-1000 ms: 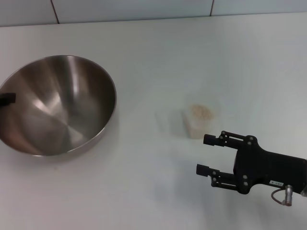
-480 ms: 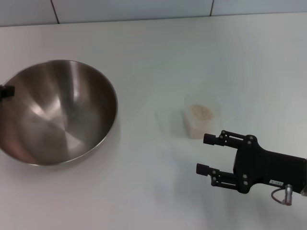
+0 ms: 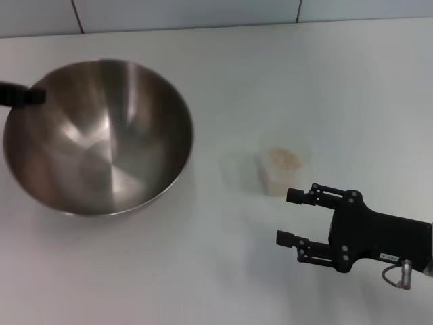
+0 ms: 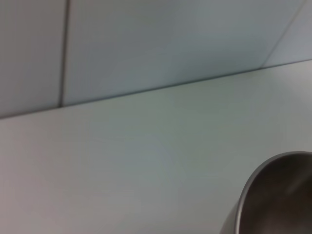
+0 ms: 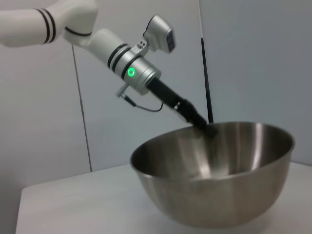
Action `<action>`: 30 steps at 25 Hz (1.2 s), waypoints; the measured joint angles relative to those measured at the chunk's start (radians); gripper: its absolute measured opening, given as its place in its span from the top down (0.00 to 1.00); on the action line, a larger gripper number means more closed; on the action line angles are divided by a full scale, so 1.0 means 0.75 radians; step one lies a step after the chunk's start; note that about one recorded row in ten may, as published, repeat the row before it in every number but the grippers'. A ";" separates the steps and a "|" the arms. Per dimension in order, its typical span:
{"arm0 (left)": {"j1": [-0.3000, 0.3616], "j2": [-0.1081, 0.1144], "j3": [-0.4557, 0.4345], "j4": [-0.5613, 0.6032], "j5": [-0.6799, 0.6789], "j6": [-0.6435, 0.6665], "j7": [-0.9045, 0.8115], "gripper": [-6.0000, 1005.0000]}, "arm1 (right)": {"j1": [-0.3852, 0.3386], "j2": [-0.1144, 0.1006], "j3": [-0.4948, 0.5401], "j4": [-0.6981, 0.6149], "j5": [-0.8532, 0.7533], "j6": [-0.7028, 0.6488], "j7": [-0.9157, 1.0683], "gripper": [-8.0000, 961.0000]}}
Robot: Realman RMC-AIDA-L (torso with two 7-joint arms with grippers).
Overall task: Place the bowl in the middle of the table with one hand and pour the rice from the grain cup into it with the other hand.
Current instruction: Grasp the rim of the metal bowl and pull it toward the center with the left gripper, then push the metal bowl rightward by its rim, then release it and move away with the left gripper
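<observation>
Fingers of the right gripper [image 3: 287,217] are spread apart w/ nothing between them, low over the bench [image 3: 203,271] at the near right. Just beyond sits the grain cup [image 3: 283,170], upright, rice [image 3: 284,158] inside. Farther left, the bowl [image 3: 101,139] is tilted (rim [image 5: 210,129] pinched by the left gripper [image 3: 30,96], fingers clamped on it).

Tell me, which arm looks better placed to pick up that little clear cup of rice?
The right. Its right gripper waits open just beside the small clear plastic cup of rice, while the left gripper holds the big steel bowl's rim.
</observation>
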 joint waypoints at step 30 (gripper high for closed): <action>-0.162 -0.022 0.157 -0.316 -0.036 -0.136 -0.012 0.95 | -0.002 -0.002 -0.005 0.016 -0.001 0.002 -0.008 0.27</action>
